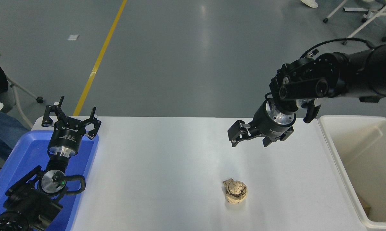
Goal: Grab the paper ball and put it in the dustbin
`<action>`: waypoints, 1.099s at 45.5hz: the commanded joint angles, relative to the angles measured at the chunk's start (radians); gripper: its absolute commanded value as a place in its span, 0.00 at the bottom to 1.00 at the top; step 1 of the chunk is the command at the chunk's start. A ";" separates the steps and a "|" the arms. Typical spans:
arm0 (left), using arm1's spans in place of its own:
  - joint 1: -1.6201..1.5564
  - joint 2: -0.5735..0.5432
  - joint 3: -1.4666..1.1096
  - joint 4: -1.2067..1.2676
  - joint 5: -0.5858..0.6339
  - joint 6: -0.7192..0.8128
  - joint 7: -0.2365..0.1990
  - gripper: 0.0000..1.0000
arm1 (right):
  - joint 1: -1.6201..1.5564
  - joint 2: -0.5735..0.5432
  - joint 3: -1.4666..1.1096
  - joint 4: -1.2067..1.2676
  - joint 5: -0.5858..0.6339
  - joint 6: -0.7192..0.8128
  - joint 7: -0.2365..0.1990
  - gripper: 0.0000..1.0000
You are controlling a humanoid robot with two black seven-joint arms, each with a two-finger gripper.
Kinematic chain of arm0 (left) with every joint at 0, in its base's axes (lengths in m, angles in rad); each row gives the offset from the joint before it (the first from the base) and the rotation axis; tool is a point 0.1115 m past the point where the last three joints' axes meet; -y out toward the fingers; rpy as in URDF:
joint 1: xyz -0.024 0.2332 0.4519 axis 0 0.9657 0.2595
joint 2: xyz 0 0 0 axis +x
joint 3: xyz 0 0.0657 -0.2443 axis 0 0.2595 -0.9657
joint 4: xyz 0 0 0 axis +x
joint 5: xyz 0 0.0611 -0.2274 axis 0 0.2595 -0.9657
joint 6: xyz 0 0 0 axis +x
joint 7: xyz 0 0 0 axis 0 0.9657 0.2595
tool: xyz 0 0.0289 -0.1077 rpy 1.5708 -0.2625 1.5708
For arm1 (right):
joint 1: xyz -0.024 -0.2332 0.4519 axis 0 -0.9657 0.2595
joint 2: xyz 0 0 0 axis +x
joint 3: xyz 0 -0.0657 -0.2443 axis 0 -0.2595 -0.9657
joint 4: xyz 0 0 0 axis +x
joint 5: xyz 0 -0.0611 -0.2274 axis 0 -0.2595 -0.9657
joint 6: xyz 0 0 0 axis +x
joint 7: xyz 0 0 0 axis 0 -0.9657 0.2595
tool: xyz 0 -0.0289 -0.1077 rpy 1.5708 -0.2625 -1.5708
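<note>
On table (167, 166), paper ball (235, 191) lies lumpy, no clear long axis; right claw (249, 142) above, wide open, empty.

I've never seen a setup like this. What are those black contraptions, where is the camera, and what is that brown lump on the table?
You are looking down from a camera mounted high on a robot, over its white table. The black contraptions are its two arms, each ending in a claw called a gripper. The left gripper is parked, open, over a blue tray. The right gripper hangs open in the air above the table, holding nothing. The brown lump is a crumpled paper ball, lying alone on the table nearer the camera than that gripper. The cream tub at the right edge is the dustbin, where the ball is meant to go.
</note>
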 commanded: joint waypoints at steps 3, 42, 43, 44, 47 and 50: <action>0.001 0.000 0.000 0.000 0.001 -0.002 0.000 1.00 | -0.211 0.028 0.094 -0.113 -0.048 -0.013 -0.002 1.00; 0.001 0.000 0.000 0.000 0.001 -0.002 0.002 1.00 | -0.545 0.073 0.140 -0.342 -0.277 -0.143 0.000 0.91; 0.001 0.000 0.000 0.000 0.001 -0.002 0.002 1.00 | -0.545 0.073 0.140 -0.342 -0.277 -0.146 0.000 0.89; 0.001 0.000 0.000 0.000 0.001 -0.002 0.000 1.00 | -0.547 0.073 0.140 -0.341 -0.277 -0.150 0.000 0.85; 0.001 0.000 0.000 0.000 0.001 -0.002 0.002 1.00 | -0.548 0.073 0.141 -0.342 -0.275 -0.153 0.000 0.71; 0.000 0.000 0.000 0.000 0.001 -0.002 0.002 1.00 | -0.548 0.073 0.141 -0.342 -0.275 -0.153 0.001 0.49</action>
